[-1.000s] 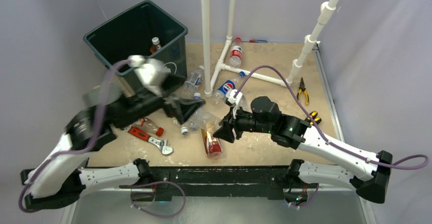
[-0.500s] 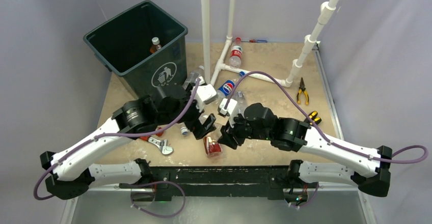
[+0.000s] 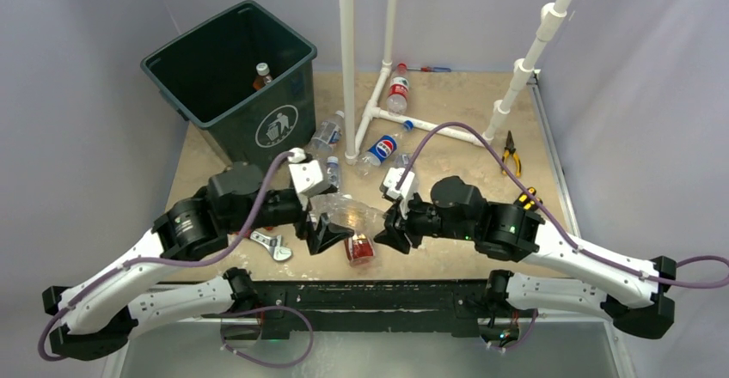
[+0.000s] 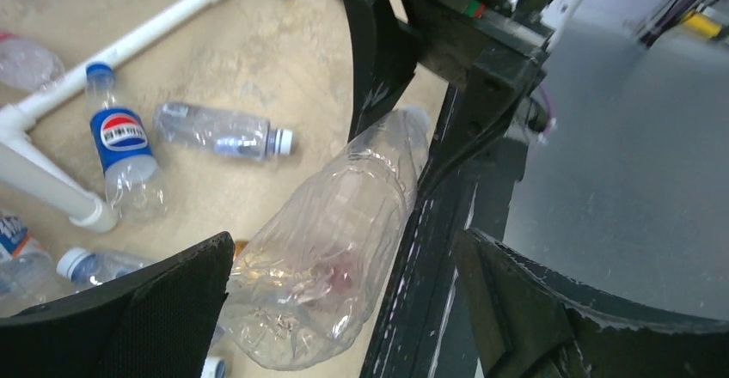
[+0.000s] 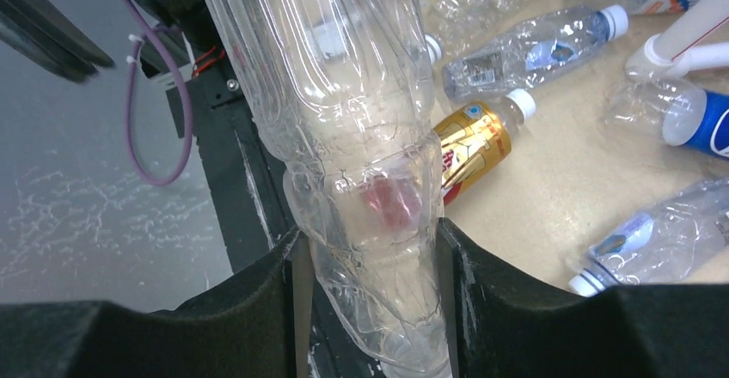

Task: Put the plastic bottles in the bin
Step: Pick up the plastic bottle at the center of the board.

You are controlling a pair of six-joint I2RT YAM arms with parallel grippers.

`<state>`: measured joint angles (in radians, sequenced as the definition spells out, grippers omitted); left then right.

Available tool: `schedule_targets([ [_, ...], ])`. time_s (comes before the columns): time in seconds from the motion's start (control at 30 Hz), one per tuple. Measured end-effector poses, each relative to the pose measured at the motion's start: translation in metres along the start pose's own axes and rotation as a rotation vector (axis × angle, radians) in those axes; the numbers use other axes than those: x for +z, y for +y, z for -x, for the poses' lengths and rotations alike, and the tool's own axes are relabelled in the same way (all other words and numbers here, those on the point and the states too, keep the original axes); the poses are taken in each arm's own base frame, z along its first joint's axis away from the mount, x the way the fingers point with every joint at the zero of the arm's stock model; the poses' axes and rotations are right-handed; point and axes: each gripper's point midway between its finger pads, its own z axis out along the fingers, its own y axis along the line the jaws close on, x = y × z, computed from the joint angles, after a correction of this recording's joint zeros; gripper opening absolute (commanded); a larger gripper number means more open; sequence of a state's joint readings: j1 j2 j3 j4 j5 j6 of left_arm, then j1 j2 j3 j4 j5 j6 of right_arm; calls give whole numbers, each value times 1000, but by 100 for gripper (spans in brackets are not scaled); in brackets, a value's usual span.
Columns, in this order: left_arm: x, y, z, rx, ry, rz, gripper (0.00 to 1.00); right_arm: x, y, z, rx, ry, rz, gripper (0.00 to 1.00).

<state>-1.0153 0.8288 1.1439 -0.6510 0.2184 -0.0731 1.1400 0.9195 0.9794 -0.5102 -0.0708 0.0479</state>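
The right hand [image 5: 368,239] was clamped on a large clear bottle [image 5: 344,94] and held it off the surface [image 3: 456,103], low in the middle of the top view. In the right wrist view its two black fingers [image 5: 258,301] pressed the bottle's narrow end from both sides. The bottle was colourless and see-through, without a label. It was ribbed along its length and creased and dented where the hand squeezed it. A reddish smudge showed through its wall.

The left hand [image 3: 327,234] faced it from the left with its fingers wide apart. In the left wrist view the wide end of the bottle reached into that gap, close to the lower-left finger. Whether it touched could not be told.

The dark green bin [image 3: 258,129] stood at the upper left of the top view, with a white litter logo on its side. An amber bottle with a whitish cap [image 3: 261,76] lay inside it.

More bottles lay on the sandy surface. There was a Pepsi bottle [image 3: 381,149] near centre, a red-labelled bottle [image 3: 397,88] above it, and an amber-labelled bottle [image 5: 471,143] with a white cap under the held one.
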Motion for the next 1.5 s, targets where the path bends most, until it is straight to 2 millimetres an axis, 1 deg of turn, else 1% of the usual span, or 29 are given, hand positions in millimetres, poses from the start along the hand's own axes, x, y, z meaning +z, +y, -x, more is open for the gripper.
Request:
schedule_targets([
  [0.1,-11,-2,17,-9,-117,6,99,-5,1,8,-6,-41,6,29],
  [0.2,-25,1,33,-39,-253,47,99,-9,1,16,-8,-81,4,28],
  [0.3,-41,4,53,-76,-377,79,99,-13,2,25,-8,-126,4,27],
  [0.33,-44,6,62,-91,-421,87,99,-15,2,27,-8,-137,5,27],
  [0.4,-46,9,73,-125,-486,103,99,-19,3,31,-8,-164,7,26],
  [0.47,-41,12,74,-163,-521,109,99,-24,3,38,-9,-200,9,26],
  [0.63,-23,13,65,-244,-548,82,99,-34,6,56,-6,-284,15,26],
  [0.93,-18,-6,79,-288,-625,-51,99,-40,12,77,11,-379,46,26],
  [1.0,-17,-9,82,-293,-631,-71,95,-38,14,80,14,-387,57,25],
  [1.1,-14,-12,84,-300,-632,-93,84,-34,16,82,18,-388,73,26],
  [1.17,-11,-13,84,-302,-627,-107,75,-30,17,81,22,-380,81,26],
  [1.27,-7,-14,83,-302,-616,-115,59,-25,19,79,26,-366,90,26],
  [1.33,-4,-13,82,-301,-609,-112,48,-24,20,77,29,-360,96,26],
  [1.43,-5,-12,83,-300,-615,-111,36,-24,20,77,33,-358,98,27],
  [1.47,-5,-12,83,-300,-616,-111,31,-24,20,77,34,-358,98,31],
  [1.5,-5,-13,83,-299,-617,-111,26,-24,20,77,35,-359,99,41],
])
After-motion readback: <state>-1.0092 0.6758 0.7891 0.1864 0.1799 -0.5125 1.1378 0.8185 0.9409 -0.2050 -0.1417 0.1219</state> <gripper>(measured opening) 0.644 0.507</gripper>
